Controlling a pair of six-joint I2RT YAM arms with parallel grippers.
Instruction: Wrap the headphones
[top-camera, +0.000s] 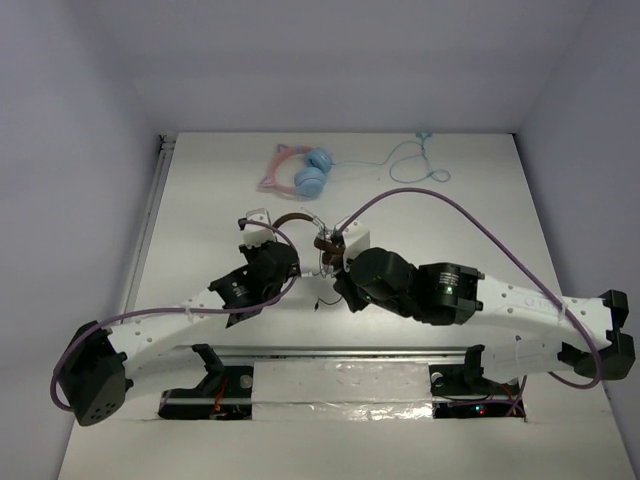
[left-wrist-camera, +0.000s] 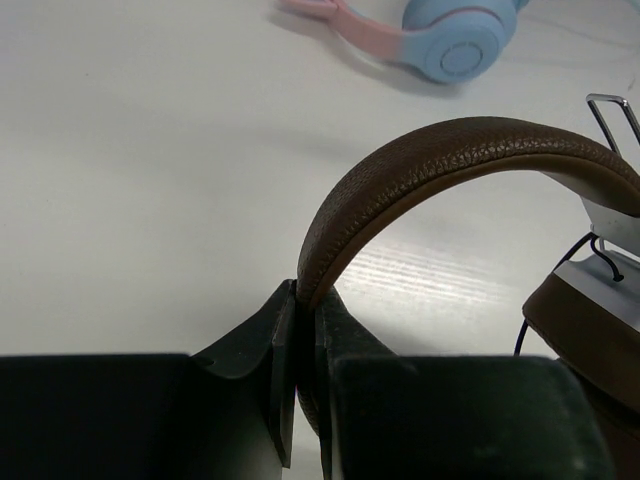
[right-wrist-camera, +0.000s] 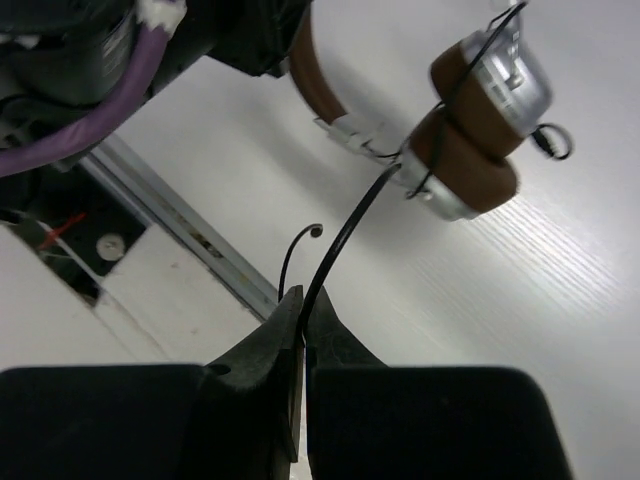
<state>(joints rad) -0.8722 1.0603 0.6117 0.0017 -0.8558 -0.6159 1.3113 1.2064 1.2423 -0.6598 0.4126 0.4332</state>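
The left claw (left-wrist-camera: 305, 300) is clamped on the padded brown headband (left-wrist-camera: 450, 150) of the silver-cupped over-ear headphones (right-wrist-camera: 480, 110), likely anchoring them just ahead of its tips, while the right claw (right-wrist-camera: 302, 305) pinches their thin black cable (right-wrist-camera: 345, 225), stretched forward from its tips towards them, ready for winding.

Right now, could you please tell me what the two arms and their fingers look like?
Both the left arm and right arm have white link shells with black joint housings and black bases. A purple cable loops along each. The fingers are matte black, tapering wedges. A small green light glows on the right arm.
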